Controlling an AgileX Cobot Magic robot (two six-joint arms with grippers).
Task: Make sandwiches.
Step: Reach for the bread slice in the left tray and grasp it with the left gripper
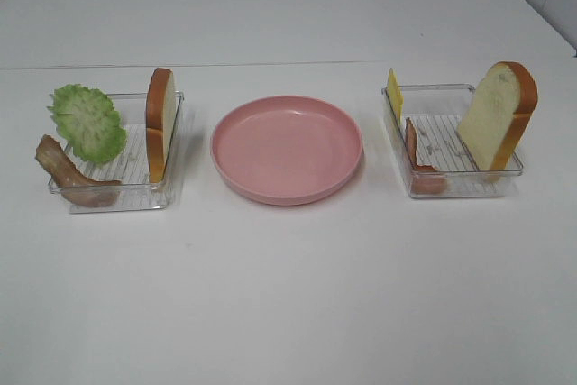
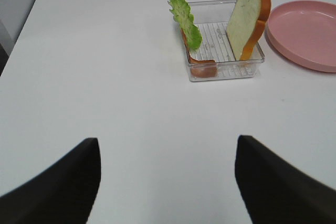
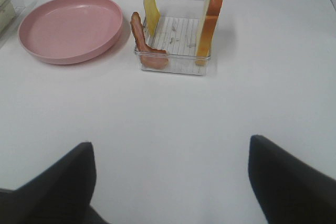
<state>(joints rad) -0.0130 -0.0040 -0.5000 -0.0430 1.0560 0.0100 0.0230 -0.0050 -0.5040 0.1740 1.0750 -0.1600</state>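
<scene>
Both grippers stood wide with nothing between the jaws: left gripper (image 2: pixel 166 150) and right gripper (image 3: pixel 170 148), each high over bare table (image 1: pixel 288 313). We judged that no stacking had begun, since the plate (image 1: pixel 287 146) held nothing.

Parts:
- Well ahead of the left gripper, the left tray (image 1: pixel 117 203) held the lettuce (image 1: pixel 87 122), left bacon (image 1: pixel 68 173) and left bread (image 1: pixel 160 123).
- Well ahead of the right gripper, the right tray (image 1: pixel 464 188) held the cheese (image 1: pixel 394 95), right bacon (image 1: pixel 416 164) and right bread (image 1: pixel 498 114).

Risks we noted:
- Both breads stood on edge against a tray wall, so a glancing finger could topple one.
- The trays looked light and might slide or lift with a piece.
- The cheese was thin and upright against the wall, so a finger might not get behind it.
- Both bacons and the lettuce overhung the rims and could snag.

Surroundings: the plate lay ahead and inward of both grippers, between the trays. Nothing lay between gripper and tray. Only the tray walls crowded the pieces.
</scene>
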